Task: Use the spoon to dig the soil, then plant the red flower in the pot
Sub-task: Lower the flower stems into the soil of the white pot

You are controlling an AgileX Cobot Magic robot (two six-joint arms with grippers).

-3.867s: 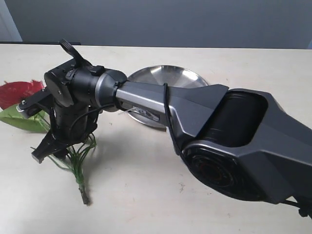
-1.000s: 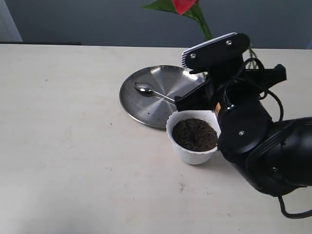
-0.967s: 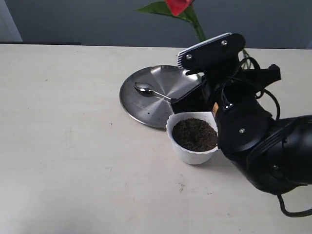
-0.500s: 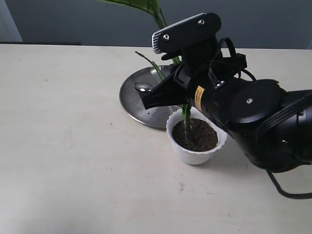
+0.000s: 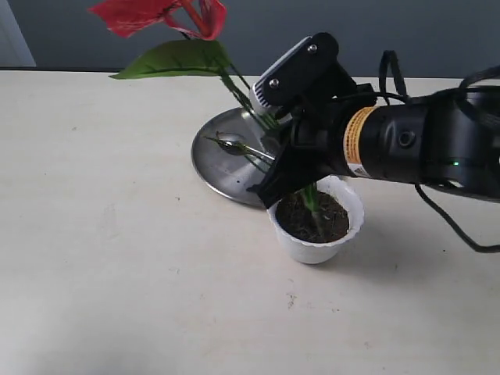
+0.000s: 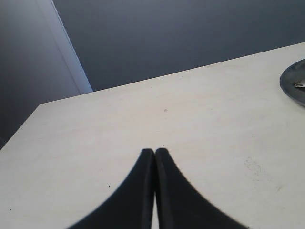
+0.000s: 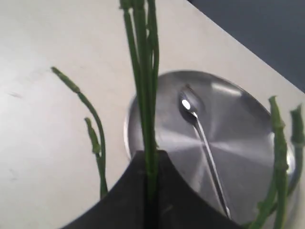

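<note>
Exterior view: the right gripper (image 5: 273, 187), reaching in from the right of the frame, pinches the thin green stems of the red flower (image 5: 156, 14) just above the white pot (image 5: 312, 246) at centre. The base of the stems meets the dark soil (image 5: 297, 215) inside the scalloped rim, while the plant leans away toward the upper left, its glossy red blooms and broad green leaf (image 5: 176, 58) hanging over the pale table (image 5: 117, 273). Just behind the pot, and touching or almost touching it, sits a round steel plate (image 5: 219, 172) with the silver spoon (image 5: 230, 143) lying in it, bowl toward the left.

Right wrist view: the dark jaws are closed on the stems (image 7: 143, 71), which run up the middle of the frame, with grassy sprigs (image 7: 93, 129) spreading to either side. Beyond them the spoon lies across the plate.

Left wrist view: the left gripper (image 6: 155, 152) is closed with its jaws pressed together and nothing between them, hanging over bare tabletop. A sliver of the plate's rim shows at the right edge of the frame.
</note>
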